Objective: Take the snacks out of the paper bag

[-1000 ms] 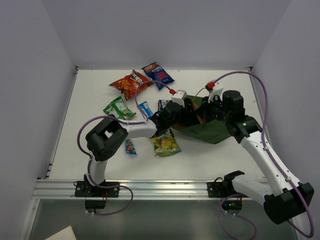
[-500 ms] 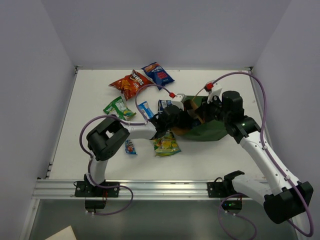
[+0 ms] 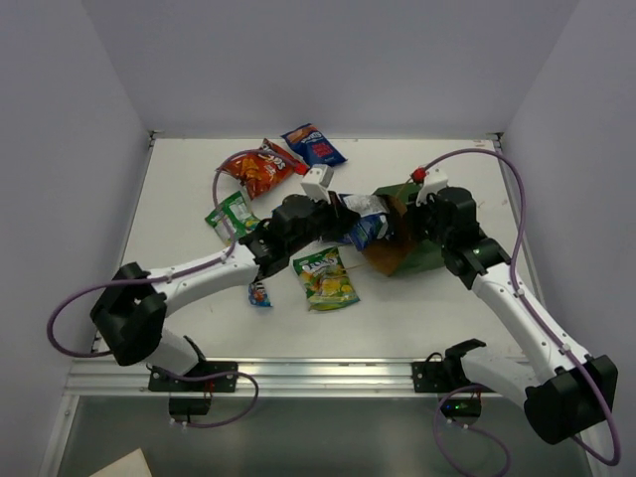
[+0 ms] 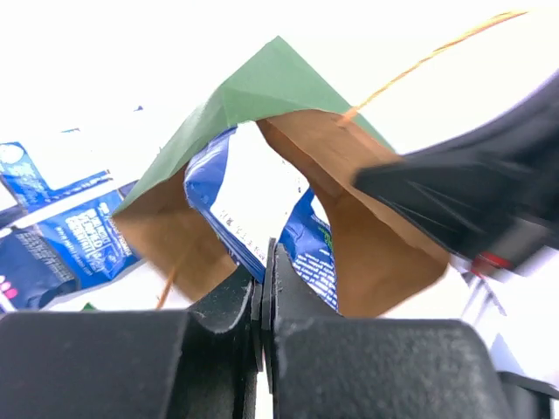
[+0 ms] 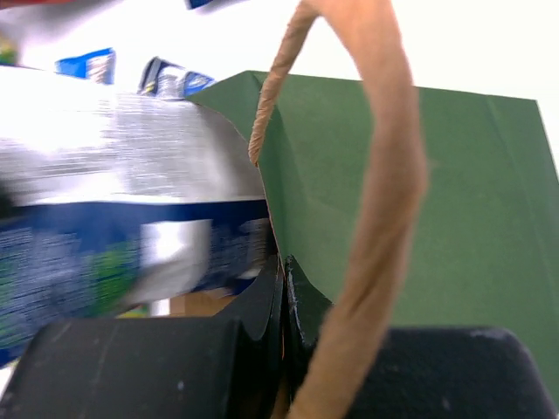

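left hand clamped on blue-white packet at paper bag mouth, right hand pinching bag rim, packet print unreadable

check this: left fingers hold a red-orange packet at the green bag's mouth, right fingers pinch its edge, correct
Wrong colour: in the left wrist view the left fingers hold a blue-white packet at the mouth of the green bag. The right fingers do pinch its edge.
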Robot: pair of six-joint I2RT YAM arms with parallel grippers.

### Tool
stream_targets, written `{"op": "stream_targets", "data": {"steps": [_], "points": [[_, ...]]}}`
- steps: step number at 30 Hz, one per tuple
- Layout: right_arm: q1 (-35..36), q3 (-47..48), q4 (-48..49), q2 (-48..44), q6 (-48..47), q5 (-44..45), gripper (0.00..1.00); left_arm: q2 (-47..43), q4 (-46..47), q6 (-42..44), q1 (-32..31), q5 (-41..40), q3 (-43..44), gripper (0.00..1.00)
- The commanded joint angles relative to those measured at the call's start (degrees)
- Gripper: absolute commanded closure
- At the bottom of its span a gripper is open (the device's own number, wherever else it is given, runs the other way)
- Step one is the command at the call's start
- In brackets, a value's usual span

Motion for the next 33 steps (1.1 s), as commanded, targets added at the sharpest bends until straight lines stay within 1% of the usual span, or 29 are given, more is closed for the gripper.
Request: {"op": "stream_targets", "data": {"steps": [1, 3, 4, 5, 7, 8, 12, 13, 14, 16, 19, 21, 22, 25, 26, 28, 29, 30, 31, 32, 33], "points": [[-0.1, -0.1, 1.9, 0.6, 0.8, 8.7, 1.0, -8.1, -7.0, 1.6, 3.4, -2.2, -1.2, 1.0], [-0.3, 0.1, 1.9, 0.8, 1.7, 9.8, 1.0, -13.0, -11.0, -0.3, 6.8, -2.2, -2.4, 1.0], [-0.4, 0.3, 1.8, 0.8, 2.0, 10.3, 1.0, -14.6, -15.2, -0.7, 8.8, -2.3, -2.7, 1.0], [-0.5, 0.4, 1.7, 0.7, 2.8, 11.1, 1.0, -17.9, -17.5, -0.7, 12.4, -2.6, -2.8, 1.0], [-0.7, 0.6, 1.6, 0.6, 3.5, 11.4, 1.0, -21.0, -24.2, 0.0, 15.1, -5.3, -2.6, 1.0], [-0.7, 0.8, 1.3, 0.6, 4.6, 11.8, 1.0, -23.8, -25.8, 0.2, 17.5, -6.2, -2.3, 1.0], [-0.8, 1.7, 0.1, 1.1, 6.1, 9.8, 1.0, -27.4, -34.6, 1.0, 23.5, -10.3, 0.1, 1.0], [-0.8, 1.8, -0.1, 1.2, 6.2, 9.3, 1.0, -27.5, -35.8, 0.8, 25.9, -12.7, 0.7, 1.0], [-0.8, 1.9, -0.1, 1.1, 6.7, 8.7, 1.0, -27.8, -36.6, 0.8, 27.4, -13.2, 1.5, 1.0], [-0.8, 1.9, -0.1, 1.0, 6.9, 7.1, 1.0, -27.7, -36.3, 0.8, 30.6, -13.1, 2.0, 1.0], [-0.8, 2.3, -0.1, 0.7, 7.6, 5.9, 1.0, -25.4, -35.0, 1.5, 37.8, -13.3, 3.1, 1.0], [-0.8, 2.6, -0.4, 0.5, 8.5, 5.0, 1.0, -22.9, -34.4, 1.1, 40.6, -13.4, 3.6, 1.0], [-0.8, 3.1, -0.8, 0.5, 8.9, 4.4, 1.0, -22.3, -33.9, 0.8, 43.0, -13.3, 3.5, 1.0], [-0.8, 3.6, -1.4, 0.2, 10.3, 3.5, 1.0, -22.5, -31.8, -1.4, 46.3, -14.1, -1.3, 1.0], [-0.8, 3.8, -1.7, -0.1, 11.0, 3.2, 1.0, -23.4, -31.6, -2.1, 46.6, -15.1, -5.3, 1.0], [-0.8, 4.1, -1.9, -0.7, 11.5, 2.6, 1.0, -24.8, -32.1, -5.2, 47.2, -17.2, -10.1, 1.0], [-0.8, 4.2, -2.1, -1.3, 12.0, 2.3, 1.0, -26.7, -32.5, -6.4, 47.4, -17.6, -15.0, 1.0], [-0.8, 4.3, -2.3, -1.5, 12.2, 2.1, 1.0, -27.8, -33.5, -9.1, 47.5, -17.8, -17.8, 1.0], [-0.8, 4.8, -2.6, -1.8, 12.2, 1.7, 1.0, -29.2, -34.0, -10.1, 47.6, -18.4, -20.2, 1.0], [-0.8, 5.1, -2.8, -2.0, 12.2, 1.3, 1.0, -32.2, -34.9, -11.2, 47.7, -19.0, -24.4, 1.0], [-0.8, 6.0, -3.4, -2.1, 12.3, 1.3, 1.0, -33.5, -37.6, -13.3, 47.7, -20.3, -26.1, 0.91]]}}
